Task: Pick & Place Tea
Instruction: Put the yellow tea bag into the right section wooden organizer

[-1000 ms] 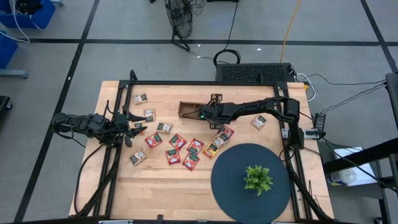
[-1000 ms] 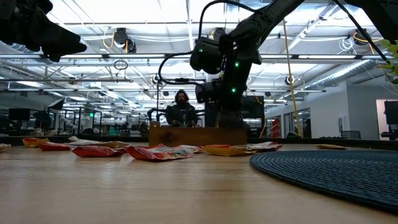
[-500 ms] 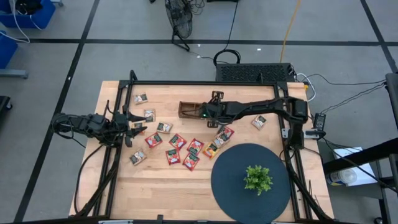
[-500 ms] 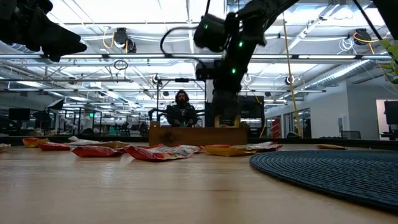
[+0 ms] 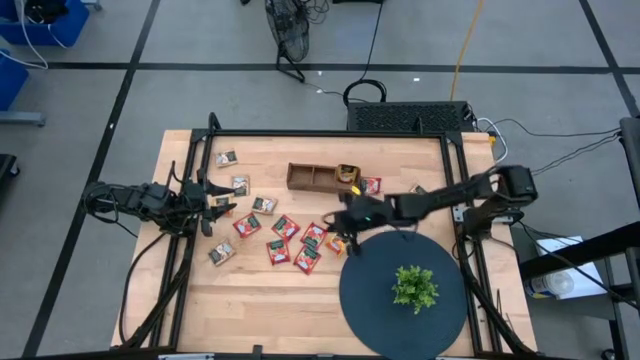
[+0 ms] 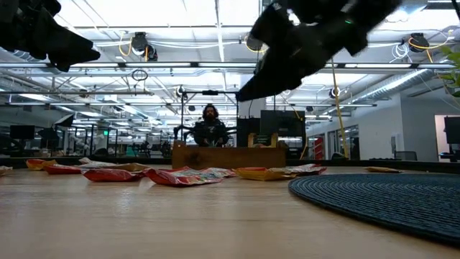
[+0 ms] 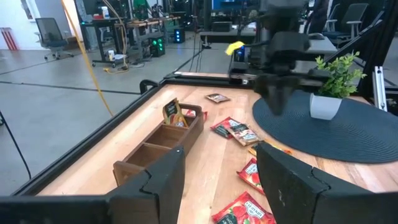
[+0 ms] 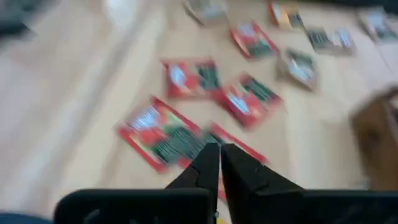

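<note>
Right gripper (image 5: 343, 222) shut above tea sachets (image 5: 300, 240) beside mat's edge (image 5: 345, 270)

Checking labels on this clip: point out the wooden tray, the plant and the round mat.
Tray (image 5: 312, 177), high view, on its middle compartment.
Plant (image 5: 414, 287), high view, on its green leaves.
Mat (image 5: 365, 290), high view, on bare mat left of the plant.

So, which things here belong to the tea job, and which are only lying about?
Job:
- tea sachets scattered on the table
- wooden tray, one sachet standing in its end compartment
- right hand, above the sachets

Lying about:
- round dark mat
- small potted plant
</note>
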You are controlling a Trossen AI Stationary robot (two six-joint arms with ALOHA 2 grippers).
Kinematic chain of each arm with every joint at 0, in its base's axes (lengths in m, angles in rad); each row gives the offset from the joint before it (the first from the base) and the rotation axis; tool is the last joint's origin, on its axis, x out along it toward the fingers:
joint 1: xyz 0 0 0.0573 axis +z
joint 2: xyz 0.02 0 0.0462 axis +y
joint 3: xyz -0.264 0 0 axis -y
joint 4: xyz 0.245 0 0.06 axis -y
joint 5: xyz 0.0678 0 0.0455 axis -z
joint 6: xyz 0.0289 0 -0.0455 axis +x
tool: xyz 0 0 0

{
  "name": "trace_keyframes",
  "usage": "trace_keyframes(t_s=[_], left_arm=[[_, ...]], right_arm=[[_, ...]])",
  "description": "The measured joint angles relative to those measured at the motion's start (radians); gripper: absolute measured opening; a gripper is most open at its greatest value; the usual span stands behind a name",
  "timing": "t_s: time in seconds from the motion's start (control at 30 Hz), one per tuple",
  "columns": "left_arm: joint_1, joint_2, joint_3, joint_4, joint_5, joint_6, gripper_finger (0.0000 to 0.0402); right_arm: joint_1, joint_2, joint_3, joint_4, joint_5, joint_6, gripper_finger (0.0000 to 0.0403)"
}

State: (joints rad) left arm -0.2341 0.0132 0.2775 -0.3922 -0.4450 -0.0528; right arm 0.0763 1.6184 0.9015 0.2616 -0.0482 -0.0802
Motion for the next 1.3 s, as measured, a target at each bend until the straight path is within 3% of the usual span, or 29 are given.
trace_keyframes(t_s=[0.13, 0.33, 0.47, 0.9, 1.13, 1.3], left_arm=[[0.000, 0.000, 0.000, 0.000, 0.000, 0.000, 0.0200], [0.000, 0.000, 0.000, 0.000, 0.000, 0.000, 0.0200], [0.000, 0.000, 0.000, 0.000, 0.000, 0.000, 0.0200], [0.000, 0.000, 0.000, 0.000, 0.000, 0.000, 0.0200], [0.000, 0.000, 0.000, 0.000, 0.000, 0.000, 0.0200], [0.000, 0.000, 0.000, 0.000, 0.000, 0.000, 0.0200]], right_arm=[[0.117, -0.003, -0.109, 0.161, 0.046, -0.032, 0.0082], [0.305, 0.090, -0.087, 0.153, 0.461, -0.170, 0.0214], [0.345, 0.176, -0.030, 0.135, 0.596, -0.172, 0.0244], [0.301, 0.226, -0.011, -0.079, 0.588, -0.044, 0.0232], [0.251, 0.224, -0.011, -0.093, 0.455, -0.015, 0.0230], [0.217, 0.224, -0.011, -0.097, 0.436, 0.016, 0.0218]])
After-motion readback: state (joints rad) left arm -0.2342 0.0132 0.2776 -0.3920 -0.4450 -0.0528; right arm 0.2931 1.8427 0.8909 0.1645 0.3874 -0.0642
